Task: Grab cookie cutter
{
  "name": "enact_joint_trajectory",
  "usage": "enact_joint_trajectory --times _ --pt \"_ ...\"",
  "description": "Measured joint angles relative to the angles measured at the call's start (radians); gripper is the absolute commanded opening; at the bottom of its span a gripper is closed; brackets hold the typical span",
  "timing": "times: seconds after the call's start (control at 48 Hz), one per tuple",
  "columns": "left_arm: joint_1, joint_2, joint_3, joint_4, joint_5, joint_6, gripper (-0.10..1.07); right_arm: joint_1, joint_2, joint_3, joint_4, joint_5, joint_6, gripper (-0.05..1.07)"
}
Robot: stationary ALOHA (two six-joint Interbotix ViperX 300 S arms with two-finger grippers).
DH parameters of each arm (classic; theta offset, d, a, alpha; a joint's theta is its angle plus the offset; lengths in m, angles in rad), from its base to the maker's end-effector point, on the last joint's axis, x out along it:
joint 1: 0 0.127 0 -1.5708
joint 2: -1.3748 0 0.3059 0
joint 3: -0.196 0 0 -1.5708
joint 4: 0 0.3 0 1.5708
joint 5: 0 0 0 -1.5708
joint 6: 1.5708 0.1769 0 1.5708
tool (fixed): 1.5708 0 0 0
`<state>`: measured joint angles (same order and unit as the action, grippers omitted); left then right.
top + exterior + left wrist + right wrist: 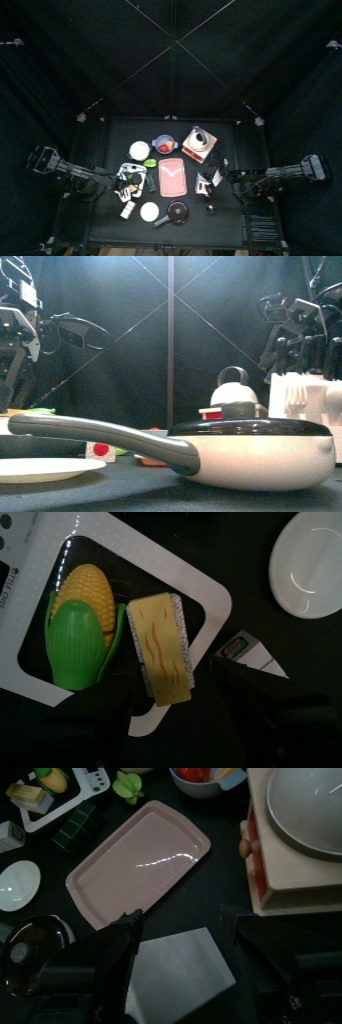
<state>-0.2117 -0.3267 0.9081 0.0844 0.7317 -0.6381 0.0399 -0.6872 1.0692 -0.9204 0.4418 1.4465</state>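
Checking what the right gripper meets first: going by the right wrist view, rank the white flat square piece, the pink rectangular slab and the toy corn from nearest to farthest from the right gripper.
From the right gripper:
1. White flat square piece, lying between the open jaws.
2. Pink rectangular slab, just beyond the jaws.
3. Toy corn, far past the slab, at the white tray.

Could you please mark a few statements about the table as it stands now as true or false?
1. The right pincer is open. True.
2. The right pincer grips the pink slab. False: it hangs open over a whitish sheet beside the slab.
3. A toy corn cob lies beside a yellow wedge. True.
4. The pan in the front view is upside down. False: it stands upright, lid on.
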Motion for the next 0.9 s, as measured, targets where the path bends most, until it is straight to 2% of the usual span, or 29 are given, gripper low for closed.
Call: enact_joint_trajectory --times 0.521,0.75,0.854,0.896 --pt "0.0 -0.083 -0.037 0.114 -0.021 -0.002 0.92 -0.048 -0.008 -0.009 -0.063 0.0 -0.008 0.94" --pt "0.0 -0.089 -0.044 0.262 -0.186 0.0 0.91 -0.044 -0.051 -0.043 -0.066 0.0 -0.008 0.94" --pt "0.0 -0.089 -0.043 0.336 -0.285 -0.006 0.91 0.002 -0.071 -0.057 -0.037 -0.005 -0.009 0.94" --pt "0.0 -0.089 -0.043 0.367 -0.328 -0.003 0.91 0.046 -0.081 -0.066 -0.029 -0.005 -0.009 0.94"
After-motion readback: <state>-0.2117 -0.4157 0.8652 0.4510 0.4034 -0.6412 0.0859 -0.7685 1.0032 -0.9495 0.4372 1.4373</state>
